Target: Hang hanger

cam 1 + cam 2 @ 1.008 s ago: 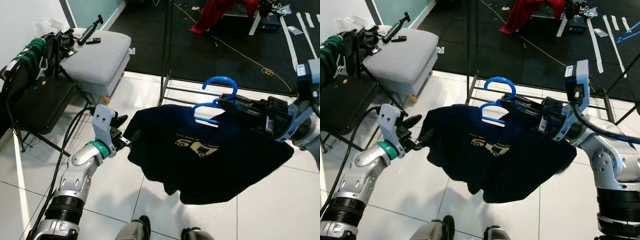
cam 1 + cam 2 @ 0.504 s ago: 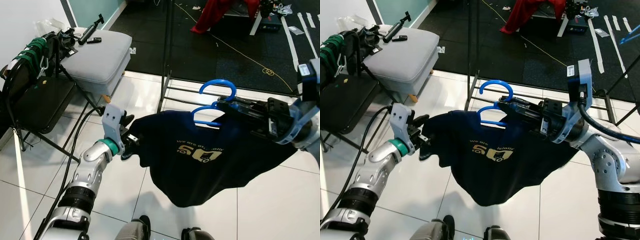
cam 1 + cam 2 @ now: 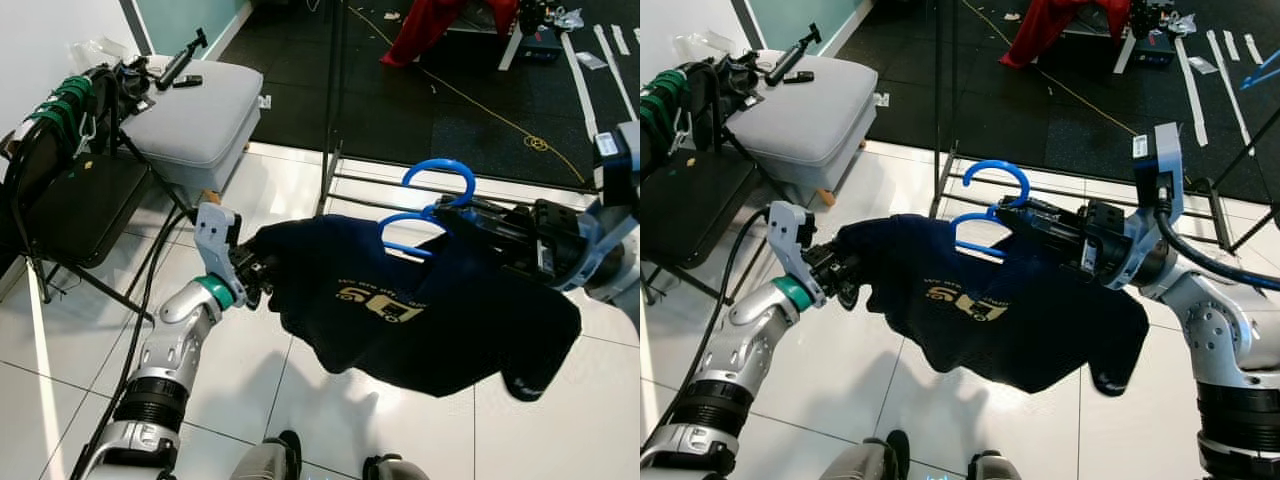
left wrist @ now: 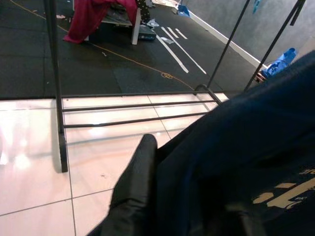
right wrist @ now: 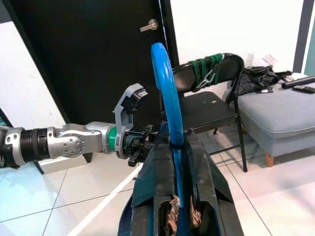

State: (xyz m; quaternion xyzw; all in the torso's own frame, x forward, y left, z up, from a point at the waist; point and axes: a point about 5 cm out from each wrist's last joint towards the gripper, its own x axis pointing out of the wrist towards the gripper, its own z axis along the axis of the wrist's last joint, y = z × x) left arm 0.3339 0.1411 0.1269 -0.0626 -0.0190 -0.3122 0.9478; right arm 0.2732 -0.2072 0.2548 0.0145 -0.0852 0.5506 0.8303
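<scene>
The right end effector (image 3: 1025, 222) is clamped on the blue hanger (image 3: 990, 205), held in mid-air near the rack (image 3: 331, 120). The left end effector (image 3: 258, 272) pinches the shirt (image 3: 420, 310). The rigid, light hanger gives firm purchase below its hook; the limp fabric will swing

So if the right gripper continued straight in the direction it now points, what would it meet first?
Probably the left gripper, which grips the navy shirt directly beyond the blue hanger; behind it stands the black folding chair. Depth is unclear.
</scene>
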